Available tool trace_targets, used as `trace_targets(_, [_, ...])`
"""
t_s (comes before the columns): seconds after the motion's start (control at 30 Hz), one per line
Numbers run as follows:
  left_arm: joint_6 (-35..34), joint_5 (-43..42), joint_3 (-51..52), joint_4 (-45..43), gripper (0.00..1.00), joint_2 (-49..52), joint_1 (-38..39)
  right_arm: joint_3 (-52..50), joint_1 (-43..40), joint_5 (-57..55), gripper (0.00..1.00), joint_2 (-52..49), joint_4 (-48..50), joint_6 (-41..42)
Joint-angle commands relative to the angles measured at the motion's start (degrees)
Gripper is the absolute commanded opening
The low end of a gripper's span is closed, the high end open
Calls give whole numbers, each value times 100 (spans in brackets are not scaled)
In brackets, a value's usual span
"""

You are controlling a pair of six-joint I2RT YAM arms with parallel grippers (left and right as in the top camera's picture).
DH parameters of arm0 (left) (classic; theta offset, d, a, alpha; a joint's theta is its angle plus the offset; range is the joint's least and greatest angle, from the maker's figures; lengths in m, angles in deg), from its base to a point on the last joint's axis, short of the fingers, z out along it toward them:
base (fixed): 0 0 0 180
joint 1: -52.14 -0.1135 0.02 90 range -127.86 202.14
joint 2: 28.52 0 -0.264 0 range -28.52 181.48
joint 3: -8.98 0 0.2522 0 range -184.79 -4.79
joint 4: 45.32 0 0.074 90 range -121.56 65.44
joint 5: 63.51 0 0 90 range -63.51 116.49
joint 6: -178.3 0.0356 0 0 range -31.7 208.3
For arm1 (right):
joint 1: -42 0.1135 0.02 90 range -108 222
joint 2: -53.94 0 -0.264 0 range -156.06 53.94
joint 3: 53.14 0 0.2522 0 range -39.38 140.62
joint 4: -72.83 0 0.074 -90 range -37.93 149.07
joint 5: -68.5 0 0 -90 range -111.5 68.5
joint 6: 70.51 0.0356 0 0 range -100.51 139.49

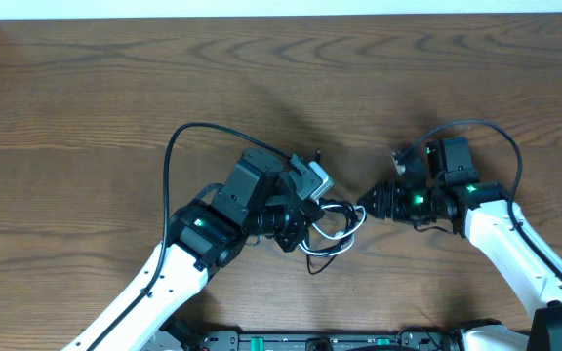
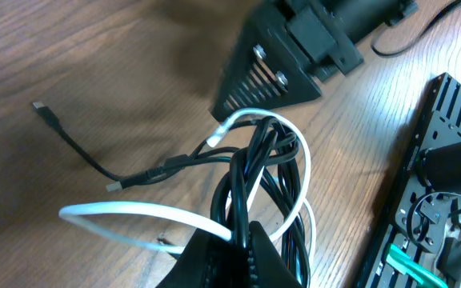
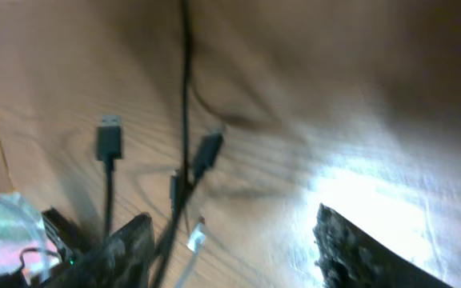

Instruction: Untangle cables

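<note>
Setting: A brown wood-grain table point(image 1: 86, 97), with two white-and-black robot arms reaching in from the near edge and meeting near its middle.

Left gripper: The left gripper point(image 2: 238, 238) is clenched on the looped strands of a long, thin black cord point(image 2: 254, 160). It holds them bunched between its dark fingers.

Right gripper: The right gripper point(image 3: 234, 216) is released, its two dark fingers spread wide over bare wood with nothing between them. Its view is blurred.

Black cord: It is held over the middle of the table between the two grippers, folded into several overlapping loops that rise out of the left gripper's pinch. One strand sticks out above the wood to a small plug end point(image 2: 40, 106) in the air, well apart from the tangle.

White cord: A shorter, thin white cord point(image 2: 134, 213) arcs out to the side of the left fingers and runs back to them. Another white loop threads around the black coils. Whether it is pinched along with the black strands cannot be told.

Meeting point: The ribbed black finger point(image 2: 278, 64) of the right gripper hangs just beside the top of the loops; contact cannot be told.

Loose ends: A black USB plug point(image 3: 109, 138) hangs above the wood near the right gripper's fingers.
</note>
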Motion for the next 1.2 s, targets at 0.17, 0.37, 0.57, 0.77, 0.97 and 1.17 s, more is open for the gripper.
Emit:
trace_targets(0.17, [-407, 352, -15, -118, 7, -2, 11, -15, 33, -39, 72, -39, -841, -1307])
trace_targets(0.37, [-1126, 918, -15, -138, 7, -2, 7, -15, 26, -114, 74, -39, -1178, -1569])
trace_targets(0.57, [-1458, 1067, -15, -267, 7, -2, 0, -15, 31, -129, 76, -39, -1327, -1657])
trace_targets(0.77, [-1460, 1064, -15, -264, 7, -2, 0, -15, 22, -98, 79, -39, -1016, -1585])
trace_targets(0.97, [-1718, 1049, -15, -264, 7, -2, 2, -15, 22, 975, 74, -39, -461, -1587])
trace_targets(1.17, [-1720, 1045, -15, -271, 8, 0, 2, -15, 22, 2811, 55, -39, 358, -1587])
